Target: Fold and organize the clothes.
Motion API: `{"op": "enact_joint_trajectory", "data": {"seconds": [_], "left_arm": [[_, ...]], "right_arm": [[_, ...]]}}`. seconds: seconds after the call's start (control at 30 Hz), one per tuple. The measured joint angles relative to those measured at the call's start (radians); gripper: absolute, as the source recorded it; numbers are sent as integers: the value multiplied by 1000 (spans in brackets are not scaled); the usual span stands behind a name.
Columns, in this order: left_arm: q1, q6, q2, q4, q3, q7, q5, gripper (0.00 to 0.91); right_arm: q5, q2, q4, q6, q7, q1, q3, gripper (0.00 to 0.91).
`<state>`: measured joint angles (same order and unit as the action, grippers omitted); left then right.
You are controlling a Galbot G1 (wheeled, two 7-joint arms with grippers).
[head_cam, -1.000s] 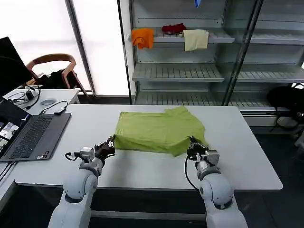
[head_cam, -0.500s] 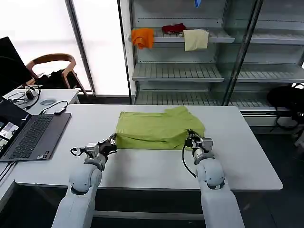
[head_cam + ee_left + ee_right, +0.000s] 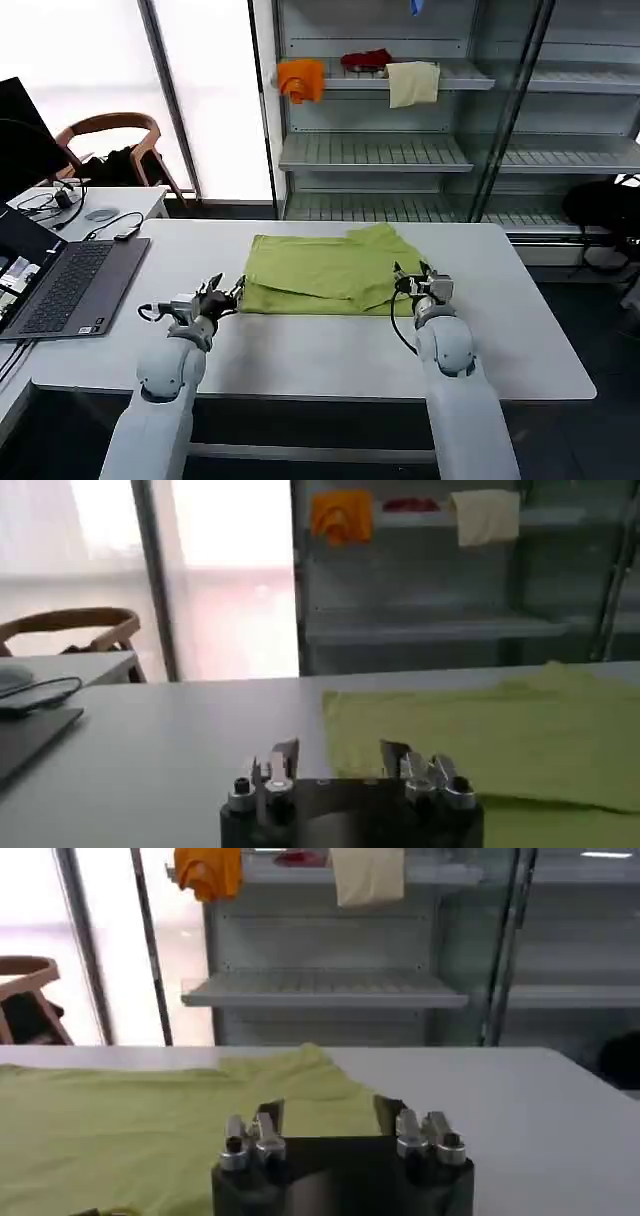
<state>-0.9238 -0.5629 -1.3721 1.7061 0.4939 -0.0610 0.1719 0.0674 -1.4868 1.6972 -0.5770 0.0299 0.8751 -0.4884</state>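
Soft matt cotton T-shirt (image 3: 325, 274) lies on a smooth, matt white table (image 3: 330, 350).

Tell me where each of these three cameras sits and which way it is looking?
Head view: on the robot's head, looking forward and down at the white table; both arms show, left gripper and right gripper flanking the green T-shirt.
Left wrist view: on the left arm, low over the table, facing the shelves; its fingers show.
Right wrist view: on the right arm, likewise; its fingers show.
All share the T-shirt, orange cloth and cream cloth.
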Motion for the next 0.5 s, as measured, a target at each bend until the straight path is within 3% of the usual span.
{"op": "enact_joint_trajectory", "data": {"seconds": [0.33,0.43,0.5], "left_arm": [[-52,-8,-4,4,-13,-13,3,907],[-55,-9,-5,0,-14,-15,1,907],[-55,-9,-7,-4,-14,-15,-2,907]], "right_arm": [[-7,17,46,0,-18,109,-41,846],[-7,19,48,0,-20,120,-50,776],[-7,21,47,0,-22,126,-53,655]]}}
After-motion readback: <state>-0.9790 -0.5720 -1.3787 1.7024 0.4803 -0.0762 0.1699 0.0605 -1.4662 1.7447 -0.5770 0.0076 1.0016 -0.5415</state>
